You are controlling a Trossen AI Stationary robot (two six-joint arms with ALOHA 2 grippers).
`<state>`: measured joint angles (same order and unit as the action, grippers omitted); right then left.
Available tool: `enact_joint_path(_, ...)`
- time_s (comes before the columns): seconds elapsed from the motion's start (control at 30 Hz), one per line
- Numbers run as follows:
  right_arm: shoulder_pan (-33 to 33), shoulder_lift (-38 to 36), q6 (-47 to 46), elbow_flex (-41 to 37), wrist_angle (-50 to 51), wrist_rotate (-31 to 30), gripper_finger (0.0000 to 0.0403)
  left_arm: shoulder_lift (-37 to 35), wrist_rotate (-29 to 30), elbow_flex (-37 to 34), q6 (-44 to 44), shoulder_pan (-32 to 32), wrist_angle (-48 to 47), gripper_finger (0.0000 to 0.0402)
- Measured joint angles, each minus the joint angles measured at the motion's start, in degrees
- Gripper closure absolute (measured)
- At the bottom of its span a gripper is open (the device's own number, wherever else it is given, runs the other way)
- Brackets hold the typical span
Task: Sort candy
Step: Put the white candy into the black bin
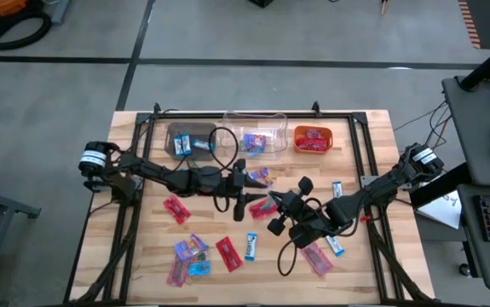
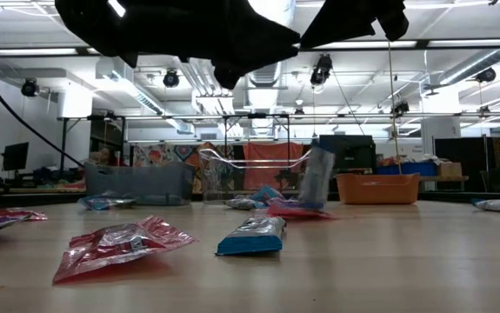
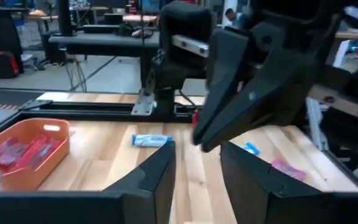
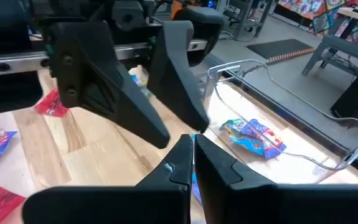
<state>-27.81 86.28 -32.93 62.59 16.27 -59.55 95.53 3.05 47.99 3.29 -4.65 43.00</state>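
Your left gripper hangs over the middle of the wooden surface, its fingers set a moderate gap apart with nothing between them. Your right gripper sits just beside it, tip to tip, with its fingers pressed together; a sliver of blue shows at their tips in the right wrist view, but you cannot tell whether it is gripped. The candy is scattered all around both sets of fingers: red and purple-multicolour pieces lie directly under and between the two grippers, a red one sits out beyond the left arm's side, a cluster of purple, red and blue pieces lies toward the near edge below the left fingers, and a blue-and-white one lies just below the fingertips. More pieces lie under and beside the right arm, including a blue one and a pink one. Beyond the fingers, along the far side, stand three bins in a row: a brown bin holding two blue-and-white pieces, a clear bin holding a multicolour piece, and an orange bin holding red pieces.
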Motion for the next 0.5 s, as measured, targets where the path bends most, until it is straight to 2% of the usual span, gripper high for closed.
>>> enact_joint_path(0.1,0.0,0.0,0.0,0.0,0.6,0.4,0.0394,0.0,-0.1,0.0,-0.2,0.0,-1.4,0.0338)
enact_joint_path(0.2,0.0,-0.9,-3.2,0.0,4.0,8.0,0.0394,-0.3,-0.1,0.0,-0.2,0.1,-7.1,0.039)
enact_joint_path(0.33,1.3,-1.8,-16.6,0.0,13.4,18.0,0.0394,-2.0,0.8,0.0,0.3,0.0,-15.6,0.0387)
enact_joint_path(0.5,5.6,-1.0,-33.0,-0.7,24.8,23.0,0.0394,-6.4,2.5,0.0,0.4,0.0,-20.6,0.0399)
